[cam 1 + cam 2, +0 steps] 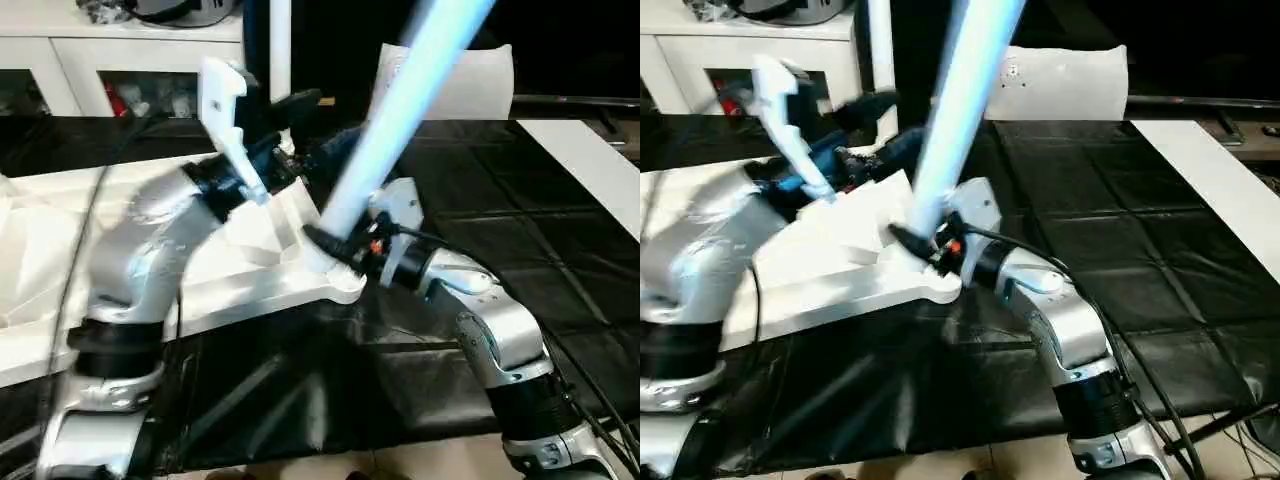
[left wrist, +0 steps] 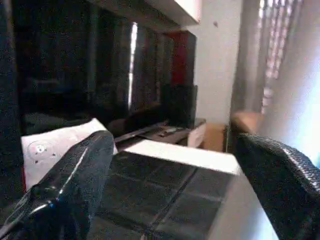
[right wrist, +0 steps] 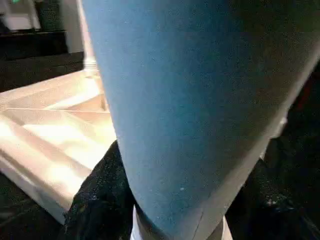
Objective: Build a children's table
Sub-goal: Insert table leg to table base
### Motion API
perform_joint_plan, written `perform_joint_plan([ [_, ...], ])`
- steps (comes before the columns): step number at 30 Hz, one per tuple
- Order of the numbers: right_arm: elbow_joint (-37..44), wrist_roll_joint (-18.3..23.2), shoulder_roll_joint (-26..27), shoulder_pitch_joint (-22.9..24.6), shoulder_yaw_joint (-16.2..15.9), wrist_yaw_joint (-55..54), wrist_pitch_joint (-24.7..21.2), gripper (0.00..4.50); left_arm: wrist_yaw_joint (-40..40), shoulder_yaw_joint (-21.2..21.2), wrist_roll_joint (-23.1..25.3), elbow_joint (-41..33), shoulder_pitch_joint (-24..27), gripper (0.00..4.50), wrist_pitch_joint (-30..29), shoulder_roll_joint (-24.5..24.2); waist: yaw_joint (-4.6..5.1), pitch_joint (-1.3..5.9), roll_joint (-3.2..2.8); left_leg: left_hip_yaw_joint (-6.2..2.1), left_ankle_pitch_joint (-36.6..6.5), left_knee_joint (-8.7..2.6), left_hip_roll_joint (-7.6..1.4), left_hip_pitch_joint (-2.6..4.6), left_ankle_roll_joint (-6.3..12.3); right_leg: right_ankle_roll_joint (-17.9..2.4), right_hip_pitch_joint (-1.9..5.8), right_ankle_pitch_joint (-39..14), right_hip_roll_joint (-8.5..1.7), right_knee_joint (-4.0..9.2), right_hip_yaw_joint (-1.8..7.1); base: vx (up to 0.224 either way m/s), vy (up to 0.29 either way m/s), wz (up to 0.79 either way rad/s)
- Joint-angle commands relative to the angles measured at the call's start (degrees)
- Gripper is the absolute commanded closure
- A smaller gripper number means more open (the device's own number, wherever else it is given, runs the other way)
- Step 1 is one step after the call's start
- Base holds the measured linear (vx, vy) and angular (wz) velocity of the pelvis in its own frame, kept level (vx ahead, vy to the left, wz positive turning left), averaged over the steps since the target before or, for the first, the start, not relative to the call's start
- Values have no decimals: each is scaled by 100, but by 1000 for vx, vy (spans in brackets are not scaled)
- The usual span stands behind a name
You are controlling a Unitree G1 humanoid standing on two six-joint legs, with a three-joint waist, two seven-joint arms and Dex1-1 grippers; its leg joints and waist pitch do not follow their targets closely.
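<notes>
Black work surface (image 1: pixel 520 230); right tool (image 1: pixel 335 245) around table leg (image 1: pixel 390 120).

Both eye views look down from the head, sharing the table top (image 1: pixel 250 270) and tilted leg (image 1: pixel 960 100). The right wrist camera sits close against that leg; the left apparently faces the room between its fingers (image 2: pixel 75 185).
</notes>
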State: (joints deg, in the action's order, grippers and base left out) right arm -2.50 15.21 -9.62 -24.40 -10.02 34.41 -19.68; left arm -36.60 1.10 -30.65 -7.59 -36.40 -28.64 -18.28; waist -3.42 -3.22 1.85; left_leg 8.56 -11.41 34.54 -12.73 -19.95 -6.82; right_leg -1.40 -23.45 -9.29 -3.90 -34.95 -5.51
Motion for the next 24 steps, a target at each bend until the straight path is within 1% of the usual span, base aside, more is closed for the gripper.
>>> perform_joint_plan([
  [1, -14, 0, 9, -5, 174, -146, -6, 260, -141, 349, 133, -81, 41, 0, -20, 8, 27, 368, -137, 80, -1264, -409, 26, -8, -105, -603, 350, -1934, -279, 476, 270, 0, 0, 0],
  [2, 45, 24, 47, 29, 254, -219, -35, 260, 95, 234, 325, 108, 21, 0, 41, 64, 28, 376, -156, 72, -1230, -407, 24, -10, -115, -545, 352, -1987, -281, 480, 268, 0, 0, 0],
  [4, 55, 39, 60, 42, 281, -240, -18, 260, 175, 157, 393, 185, 18, 0, 63, 95, 37, 381, -139, 74, -1184, -400, 33, -26, -102, -527, 359, -1943, -273, 477, 264, 0, 0, 0],
  [5, 19, -9, 75, 65, 351, -373, 89, 260, 292, 63, 489, 299, 44, 0, 105, 89, 39, 383, -149, 69, -1137, -401, 35, -30, -100, -520, 359, -1902, -274, 476, 266, 0, 0, 0],
  [6, -29, -51, 70, 106, 462, -558, 169, 261, 441, -11, 651, 419, 127, 0, 178, -11, 40, 386, -176, 64, -1120, -398, 36, -30, -111, -521, 357, -1872, -276, 464, 266, 0, 0, 0],
  [7, -29, -51, 70, 106, 462, -558, 169, 261, 441, -11, 651, 419, 127, 0, 178, -11, 57, 390, -156, 64, -1082, -398, 41, -46, -104, -512, 373, -1808, -269, 460, 266, 0, 0, 0],
  [8, -29, -51, 70, 106, 462, -558, 169, 261, 441, -11, 651, 419, 127, 0, 178, -11, 57, 390, -156, 64, -1082, -398, 41, -46, -104, -512, 373, -1808, -269, 460, 266, 0, 0, 0],
  [9, 6, -32, 48, 181, 623, -755, -47, 261, 445, 39, 866, 515, 306, 0, 324, -245, 59, 408, -157, 61, -950, -392, 34, -49, -99, -561, 382, -1632, -272, 432, 275, 0, 0, 0],
  [10, 43, -22, 22, 250, 714, -878, -236, 261, 342, 70, 953, 574, 462, 0, 406, -367, 59, 408, -169, 50, -916, -401, 26, -53, -95, -586, 384, -1556, -274, 422, 277, 0, 0, 0],
  [11, 63, -19, 5, 293, 771, -956, -353, 261, 264, 90, 997, 609, 562, 0, 451, -434, 75, 401, -139, 62, -881, -402, 30, -47, -83, -610, 381, -1491, -262, 408, 288, 0, 0, 0],
  [12, 63, -4, -5, 366, 842, -1040, -474, 261, 164, 195, 1095, 665, 700, 0, 463, -539, 93, 400, -112, 71, -836, -402, 32, -45, -74, -619, 376, -1465, -252, 415, 296, 0, 0, 0],
  [13, 63, -4, -5, 366, 842, -1040, -474, 261, 164, 195, 1095, 665, 700, 0, 463, -539, 86, 403, -135, 70, -834, -404, 29, -35, -84, -629, 374, -1455, -256, 403, 299, 0, 0, 0],
  [14, 33, -6, -3, 447, 916, -1149, -592, 261, 34, 334, 1198, 723, 855, 0, 477, -618, 82, 415, -154, 75, -780, -398, 26, -32, -84, -671, 373, -1365, -264, 397, 305, 0, 0, 0],
  [15, 22, -7, -1, 463, 932, -1179, -623, 261, 5, 370, 1221, 736, 891, 0, 483, -633, 90, 411, -152, 79, -782, -399, 26, -37, -77, -695, 365, -1344, -259, 394, 305, 0, 0, 0],
  [16, -40, -10, 7, 515, 999, -1323, -767, 261, -109, 525, 1302, 785, 1037, 0, 536, -676, 76, 398, -147, 83, -824, -406, 25, -29, -70, -700, 355, -1429, -267, 409, 305, 0, 0, 0],
  [17, -54, -9, 11, 526, 1016, -1360, -799, 261, -135, 564, 1323, 797, 1071, 0, 553, -687, 74, 389, -152, 81, -861, -414, 23, -32, -70, -698, 354, -1501, -272, 417, 306, 0, 0, 0],
  [18, -80, 22, 33, 546, 1071, -1435, -846, 261, -197, 662, 1395, 828, 1148, 0, 613, -715, 64, 385, -219, 80, -972, -412, 20, -10, -98, -695, 339, -1615, -282, 426, 307, 0, 0, 0],
  [19, -58, 88, 55, 580, 1148, -1487, -880, 261, -361, 816, 1433, 855, 1317, 0, 673, -774, 78, 377, -212, 86, -1035, -414, 24, -19, -95, -673, 337, -1677, -277, 454, 306, 0, 0, 0],
  [20, -36, 100, 48, 602, 1159, -1480, -878, 261, -415, 893, 1479, 883, 1394, 0, 728, -807, 76, 371, -183, 82, -1120, -420, 32, -21, -85, -600, 343, -1860, -281, 467, 303, 0, 0, 0],
  [21, -22, 101, 34, 621, 1154, -1458, -866, 261, -448, 954, 1526, 908, 1445, 0, 782, -834, 74, 372, -180, 84, -1128, -420, 33, -19, -73, -570, 338, -1907, -279, 482, 303, 0, 0, 0],
  [22, 27, 94, 12, 656, 1137, -1418, -848, 261, -507, 1025, 1582, 944, 1521, 0, 853, -857, 80, 372, -143, 91, -1116, -415, 36, -28, -56, -541, 340, -1940, -275, 486, 305, 0, 0, 0],
  [23, 71, 91, 8, 685, 1123, -1405, -865, 261, -528, 1097, 1681, 990, 1581, 0, 948, -885, 68, 372, -175, 84, -1081, -416, 33, -29, -47, -520, 337, -1978, -283, 486, 308, 0, 0, 0],
  [24, 107, -49, 0, 738, 1027, -1408, -694, 261, -527, 1177, 1848, 1140, 1634, 0, 1032, -898, 78, 366, -181, 86, -1097, -419, 36, -29, -41, -485, 327, -2032, -268, 503, 299, 0, 0, 0],
])
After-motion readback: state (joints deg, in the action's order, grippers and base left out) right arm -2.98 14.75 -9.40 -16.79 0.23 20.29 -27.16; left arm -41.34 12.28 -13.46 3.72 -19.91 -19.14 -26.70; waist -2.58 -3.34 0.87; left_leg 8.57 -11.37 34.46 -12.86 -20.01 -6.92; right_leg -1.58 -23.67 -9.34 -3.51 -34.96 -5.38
